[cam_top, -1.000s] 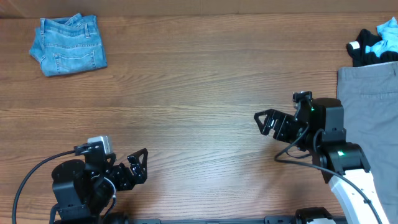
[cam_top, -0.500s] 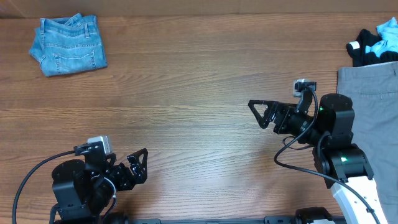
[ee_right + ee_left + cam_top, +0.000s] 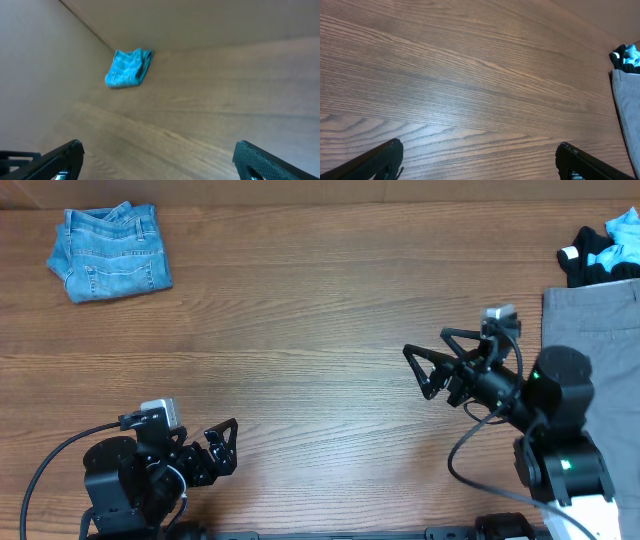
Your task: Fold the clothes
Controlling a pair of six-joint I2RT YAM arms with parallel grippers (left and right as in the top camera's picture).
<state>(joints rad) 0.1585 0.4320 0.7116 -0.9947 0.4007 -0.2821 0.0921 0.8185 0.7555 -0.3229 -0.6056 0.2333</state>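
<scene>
Table (image 3: 300,330): wood-grain surface that fills the overhead view and carries all the garments

Jeans (image 3: 108,252): light-blue denim with a stitched pocket on top, gathered into a compact bundle at the far left corner of the table, well apart from both arms; in the right wrist view the jeans (image 3: 127,68) appear as a blurred blue bundle near the table's far edge

Grey trousers (image 3: 598,350): plain grey cloth lying flat along the right edge of the table and partly out of frame, with the right arm over their near part; in the left wrist view the grey trousers (image 3: 627,107) show at the right border

Small garments (image 3: 603,252): a black, white and cyan heap at the far right corner, just beyond the top edge of the grey trousers; the small garments (image 3: 626,56) are also visible from the left wrist

Left gripper (image 3: 228,445): raised over the near left of the table, fingers spread apart, only bare wood between them (image 3: 480,160)

Right gripper (image 3: 432,360): over the right half of the table, pointing left, fingers wide apart and clasping no cloth (image 3: 157,160)
</scene>
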